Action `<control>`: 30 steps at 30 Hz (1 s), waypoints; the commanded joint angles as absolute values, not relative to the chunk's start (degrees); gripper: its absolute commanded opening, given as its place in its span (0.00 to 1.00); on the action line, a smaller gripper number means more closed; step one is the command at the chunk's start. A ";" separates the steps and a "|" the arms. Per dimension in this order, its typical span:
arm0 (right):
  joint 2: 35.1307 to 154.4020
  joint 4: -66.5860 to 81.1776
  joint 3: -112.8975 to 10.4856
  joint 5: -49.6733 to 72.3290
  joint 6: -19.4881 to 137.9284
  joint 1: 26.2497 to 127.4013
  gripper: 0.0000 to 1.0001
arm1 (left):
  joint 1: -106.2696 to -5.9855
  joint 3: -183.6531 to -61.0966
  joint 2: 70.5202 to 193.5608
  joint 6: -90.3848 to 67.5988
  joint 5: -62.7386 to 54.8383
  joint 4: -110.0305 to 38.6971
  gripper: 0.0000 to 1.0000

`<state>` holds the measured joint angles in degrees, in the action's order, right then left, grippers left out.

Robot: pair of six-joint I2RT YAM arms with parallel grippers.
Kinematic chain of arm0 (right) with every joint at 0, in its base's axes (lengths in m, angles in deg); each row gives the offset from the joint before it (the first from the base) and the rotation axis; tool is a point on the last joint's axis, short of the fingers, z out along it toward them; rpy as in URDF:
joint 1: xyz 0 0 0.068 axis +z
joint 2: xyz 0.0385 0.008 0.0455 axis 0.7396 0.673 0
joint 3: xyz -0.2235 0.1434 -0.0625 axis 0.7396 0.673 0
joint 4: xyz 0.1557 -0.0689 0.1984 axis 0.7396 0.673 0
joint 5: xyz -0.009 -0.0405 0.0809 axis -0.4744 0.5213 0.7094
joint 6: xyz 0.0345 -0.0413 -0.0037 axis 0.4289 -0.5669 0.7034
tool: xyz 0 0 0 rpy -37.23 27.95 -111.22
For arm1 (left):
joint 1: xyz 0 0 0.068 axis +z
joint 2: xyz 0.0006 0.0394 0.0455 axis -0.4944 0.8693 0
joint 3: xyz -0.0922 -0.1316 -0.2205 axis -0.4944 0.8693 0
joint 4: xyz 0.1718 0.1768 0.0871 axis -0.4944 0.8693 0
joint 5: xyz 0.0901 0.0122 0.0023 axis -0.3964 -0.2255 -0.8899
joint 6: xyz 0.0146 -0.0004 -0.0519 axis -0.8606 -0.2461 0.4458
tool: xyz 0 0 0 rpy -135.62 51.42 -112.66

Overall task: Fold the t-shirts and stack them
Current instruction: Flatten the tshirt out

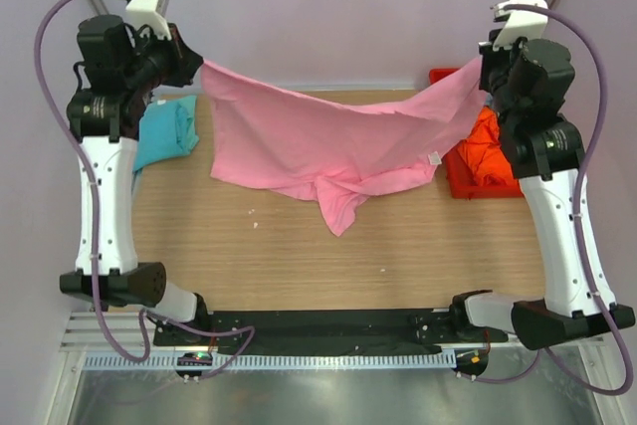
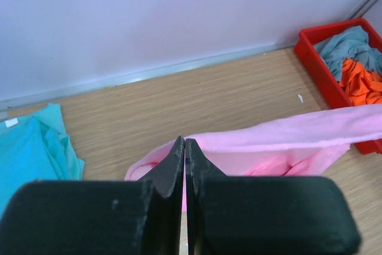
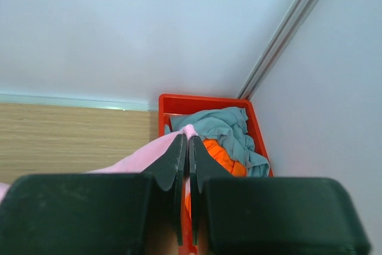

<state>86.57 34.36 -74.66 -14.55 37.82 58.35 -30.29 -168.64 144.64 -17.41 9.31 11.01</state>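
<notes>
Fingers of the left gripper and right gripper were each pinched shut on one end of the pink t-shirt, strung left-to-right between them along the table far edge, its lower part sagging toward mid-table.

Overhead looks down; close wrist views share the bin.

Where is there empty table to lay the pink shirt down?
Free: the near strip of the wooden table, between the hanging pink cloth t-shirt and the near edge. Crowded: crumpled teal cloth t-shirt at left, red plastic bin at right.
</notes>
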 commanded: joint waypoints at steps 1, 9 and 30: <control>81.90 33.68 -76.21 -11.35 39.14 57.81 0.01 | -29.89 -165.61 135.24 -18.31 8.01 7.31 0.00; 79.25 30.61 -69.97 -9.94 44.32 57.72 0.01 | -29.89 -158.07 126.60 -19.19 5.54 6.96 0.00; 77.68 34.47 -91.07 -6.25 40.98 56.93 0.01 | -29.89 -165.35 122.74 -24.56 0.88 12.05 0.00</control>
